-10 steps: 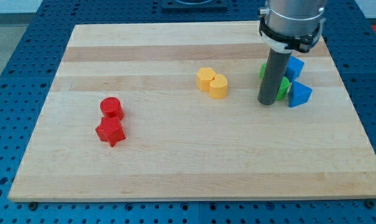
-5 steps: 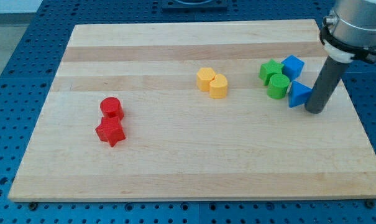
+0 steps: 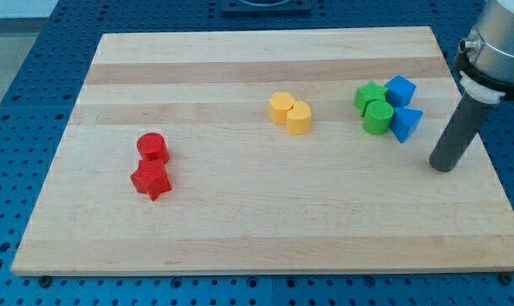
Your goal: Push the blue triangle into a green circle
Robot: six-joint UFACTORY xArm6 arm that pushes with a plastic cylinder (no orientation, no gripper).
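The blue triangle [image 3: 406,123] lies at the view's right on the wooden board, touching the right side of the green circle [image 3: 378,117]. A green star-like block [image 3: 369,96] sits just above the circle, and a blue cube-like block [image 3: 400,90] sits above the triangle. My tip [image 3: 442,167] rests on the board to the lower right of the blue triangle, clear of it by a small gap.
Two yellow blocks [image 3: 290,112] sit together near the board's middle. A red cylinder [image 3: 153,147] and a red star [image 3: 150,180] sit together at the left. The board's right edge [image 3: 484,144] runs close to my tip.
My tip moved from among the green and blue blocks to their right, then down and right. The blue triangle shifted left and up against the green circle.
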